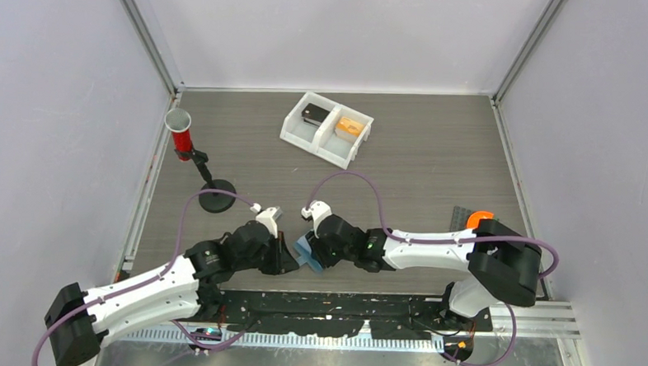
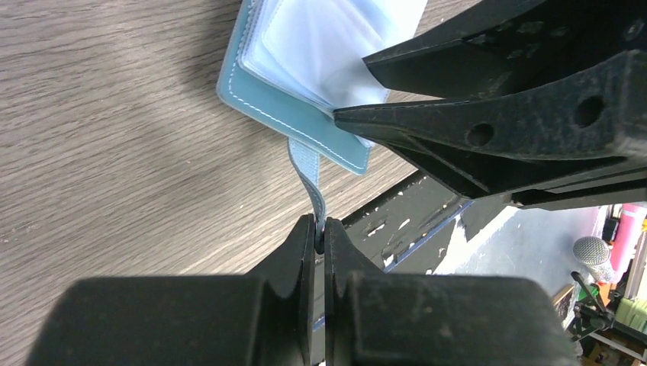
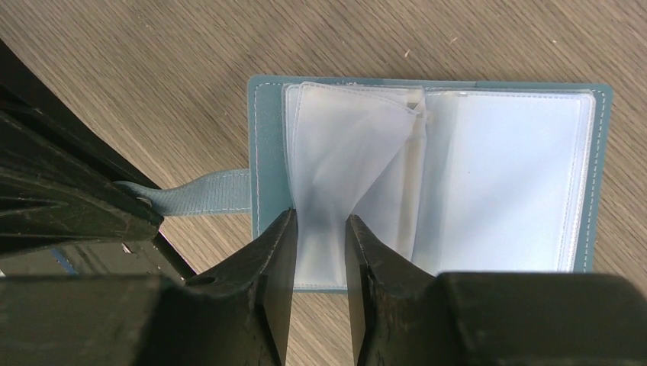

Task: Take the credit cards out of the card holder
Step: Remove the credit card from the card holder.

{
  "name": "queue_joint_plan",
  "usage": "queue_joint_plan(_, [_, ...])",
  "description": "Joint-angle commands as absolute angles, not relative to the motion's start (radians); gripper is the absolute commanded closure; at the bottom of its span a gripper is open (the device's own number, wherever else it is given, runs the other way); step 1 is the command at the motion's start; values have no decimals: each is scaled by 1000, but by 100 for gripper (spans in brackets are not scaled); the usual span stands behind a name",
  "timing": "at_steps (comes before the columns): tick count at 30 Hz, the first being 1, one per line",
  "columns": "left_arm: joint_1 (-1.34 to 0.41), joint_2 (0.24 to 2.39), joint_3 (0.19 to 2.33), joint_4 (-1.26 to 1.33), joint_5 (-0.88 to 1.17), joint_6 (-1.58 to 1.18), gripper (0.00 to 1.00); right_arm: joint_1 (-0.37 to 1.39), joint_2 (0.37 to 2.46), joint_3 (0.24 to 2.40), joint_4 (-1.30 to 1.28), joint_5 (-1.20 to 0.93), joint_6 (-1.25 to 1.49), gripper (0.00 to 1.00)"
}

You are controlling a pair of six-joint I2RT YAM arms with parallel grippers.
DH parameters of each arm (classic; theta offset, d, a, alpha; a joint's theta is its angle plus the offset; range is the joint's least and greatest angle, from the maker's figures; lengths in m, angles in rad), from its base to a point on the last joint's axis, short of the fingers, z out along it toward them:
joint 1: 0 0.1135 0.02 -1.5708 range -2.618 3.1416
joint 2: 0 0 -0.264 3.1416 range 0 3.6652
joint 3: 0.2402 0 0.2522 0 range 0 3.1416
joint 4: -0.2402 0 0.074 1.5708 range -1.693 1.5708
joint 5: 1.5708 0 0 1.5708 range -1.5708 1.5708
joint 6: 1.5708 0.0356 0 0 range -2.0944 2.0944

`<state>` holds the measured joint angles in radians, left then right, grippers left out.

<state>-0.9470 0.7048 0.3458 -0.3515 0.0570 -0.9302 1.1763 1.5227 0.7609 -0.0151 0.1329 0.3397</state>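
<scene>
Closest to me, my two arms reach in from the near edge of the table (image 1: 437, 167) and meet in the middle. The card holder (image 3: 458, 168) lies there on the wood, close to that edge, right between the two tools. From the top camera I see only a blue corner of it poking out under the right tool.

My left gripper (image 2: 319, 229) has its fingers pressed tight together. It is pinching the end of the little blue strap (image 3: 206, 191) that sticks out from the holder's side. The strap bends and twists on its way from the holder to the fingers.

My right gripper (image 3: 320, 225) hangs over the open holder. Its fingers (image 3: 278, 259) are a little apart, with a thin gap between them. They sit at the bottom edge of the see-through sleeves (image 3: 343, 152). One sleeve is bent up and folded over. I cannot tell if the fingers touch it. The holder lies flat and open like a book, blue cover down, pale sleeves up.

Farther back on the left, a red microphone (image 1: 180, 131) stands tilted on a round black base (image 1: 216, 196).

Farthest away sits a white tray (image 1: 306, 141) with two parts. A dark flat thing (image 1: 314, 113) lies in the left part, too small for me to tell what it is. An orange thing (image 1: 349, 126) lies in the right part.
</scene>
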Motion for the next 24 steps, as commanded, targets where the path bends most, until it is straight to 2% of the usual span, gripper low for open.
queue_joint_plan(1, [-948, 697, 377, -391, 71, -917, 100, 1169, 1475, 758, -46, 224, 361, 67])
queue_joint_plan(9, [-948, 717, 380, -399, 82, -914, 100, 1167, 1443, 770, -79, 200, 383, 52])
queue_joint_plan(24, [-948, 753, 399, -397, 98, -897, 100, 1104, 1389, 736, -102, 204, 408, 51])
